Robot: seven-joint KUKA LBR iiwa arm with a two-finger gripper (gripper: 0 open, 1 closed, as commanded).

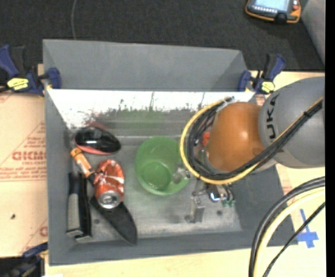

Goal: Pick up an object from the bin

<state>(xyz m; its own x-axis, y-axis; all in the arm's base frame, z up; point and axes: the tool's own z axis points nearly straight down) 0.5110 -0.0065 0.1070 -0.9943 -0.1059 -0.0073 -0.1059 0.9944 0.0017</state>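
Note:
My gripper (196, 210) hangs below the orange wrist cover in the right half of the bin, low over the bare floor. Just to its left stands a translucent green plastic cup (155, 167), mouth up, with its handle side toward the gripper. I see nothing held in the gripper. Further left lies a crushed red drink can (108, 183), its silver top pointing toward the front.
Along the left wall lie a black mouse-like object with a red edge (97, 140), a small orange-and-black piece (81, 161), a long black tool (78, 208) and a dark wedge-shaped piece (120, 221). The arm and its cables cover the bin's right side.

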